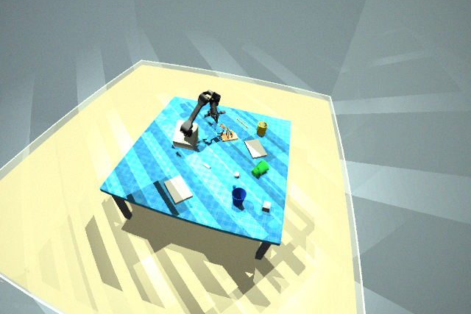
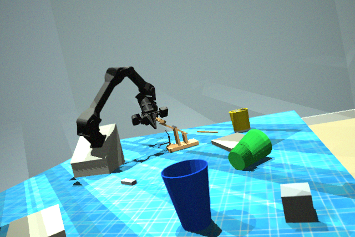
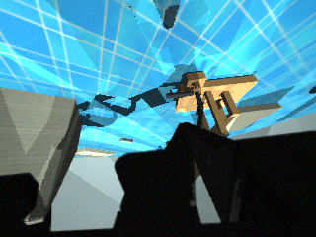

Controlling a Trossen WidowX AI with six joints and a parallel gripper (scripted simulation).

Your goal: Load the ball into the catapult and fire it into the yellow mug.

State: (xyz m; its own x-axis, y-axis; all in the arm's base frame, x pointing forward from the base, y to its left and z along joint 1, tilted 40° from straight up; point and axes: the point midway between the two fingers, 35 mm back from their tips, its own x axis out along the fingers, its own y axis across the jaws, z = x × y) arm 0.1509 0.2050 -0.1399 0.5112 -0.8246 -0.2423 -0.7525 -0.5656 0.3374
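Grey walls and a pale yellow floor surround the table [image 1: 125, 184], which has a glossy blue top with a light grid pattern.

Top view: the arm stands on a pale block near the far left corner and bends down over the catapult [image 1: 229, 134], a small tan wooden frame. The mug [image 1: 261, 128], a yellow cylinder, stands upright near the catapult, to its right. A small white thing [image 1: 236, 174] lies on the table, well apart from the catapult, near the blue cup [image 1: 238, 196]. A green cup [image 1: 260, 168] lies tipped on its side.

Exterior view: the tool [image 2: 153, 124] hangs point down, fingers fully together and holding nothing, its tip just at the raised end of the catapult's throwing beam. Whether it touches the beam cannot be told. No ball shows on the catapult here.

Wrist view: the catapult is seen from above as squared wooden bars on a flat base, partly hidden by the dark tool body. Its cup end is not visible.

Judgement: the firing step appears spent or misfired, with the ball outside the mug. The next move calls for moving the arm away from the catapult
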